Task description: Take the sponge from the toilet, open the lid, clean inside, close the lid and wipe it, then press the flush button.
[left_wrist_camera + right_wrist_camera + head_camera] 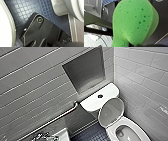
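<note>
Our right gripper is clenched on the sponge, which bulges folded and bright green close before the right wrist camera, off the toilet. In the head view the lid stands raised against the front edge of the tank top, the bowl open below it. The flush button sits in the middle of the tank top. Whether our left gripper is released or clenched we cannot tell; it hangs over the dark blue tiled floor beside white ceramic.

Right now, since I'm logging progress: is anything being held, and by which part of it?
The right gripper appears to hold the sponge, pinched at its narrow end, with the broad end free.
</note>
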